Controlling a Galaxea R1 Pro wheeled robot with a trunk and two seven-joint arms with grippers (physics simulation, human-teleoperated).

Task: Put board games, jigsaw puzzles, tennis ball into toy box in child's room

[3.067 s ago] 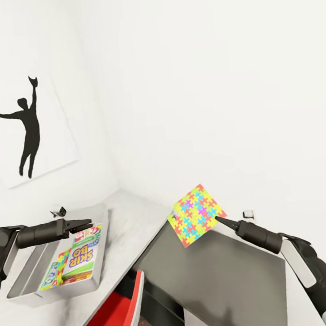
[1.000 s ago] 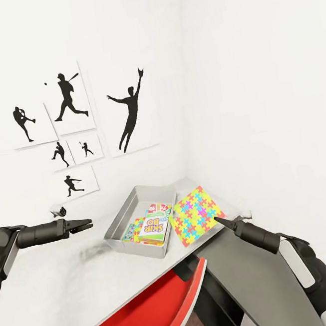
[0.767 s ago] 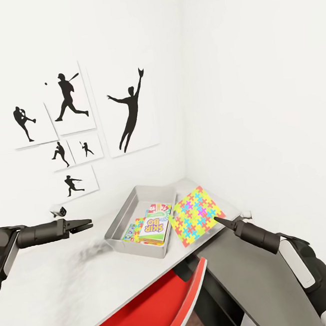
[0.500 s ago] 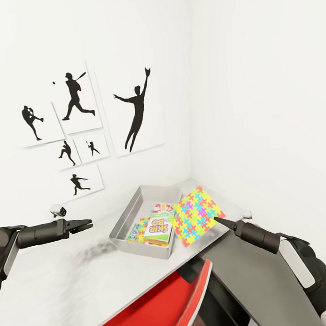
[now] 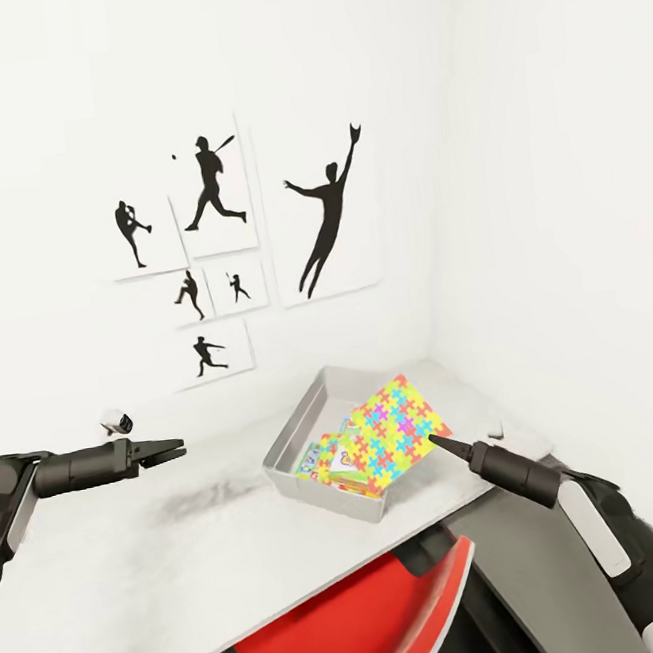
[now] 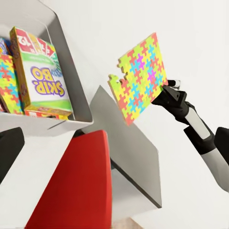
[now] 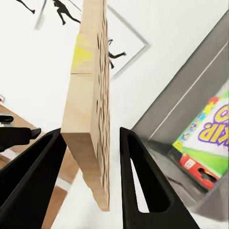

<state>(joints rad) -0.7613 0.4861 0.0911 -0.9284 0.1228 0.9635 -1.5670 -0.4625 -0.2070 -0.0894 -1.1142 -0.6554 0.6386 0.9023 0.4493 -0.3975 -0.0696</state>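
A jigsaw puzzle (image 5: 393, 430) with bright interlocking pieces hangs tilted in the air, my right gripper (image 5: 437, 440) shut on its edge. In the right wrist view the puzzle (image 7: 88, 109) stands edge-on between the black fingers (image 7: 143, 181). It sits near the right end of the light-grey toy box (image 5: 299, 432) on the table (image 5: 140, 557). Inside the toy box (image 6: 62, 38) lie a green-white Skip-Bo board game (image 6: 40, 78) and a puzzle-patterned box (image 6: 5, 81). My left gripper (image 5: 177, 449) hovers open over the table, left of the box.
A red chair (image 5: 378, 623) is tucked under the table's near edge. The lower dark-grey cabinet (image 5: 532, 556) adjoins the table at the right. Black baseball-player pictures (image 5: 325, 216) hang on the white wall behind; the room's corner is just beyond the box.
The whole view has swung, so the camera moved. The toy box now sits further right in the picture and the held puzzle overlaps it. Both arms keep their pose.
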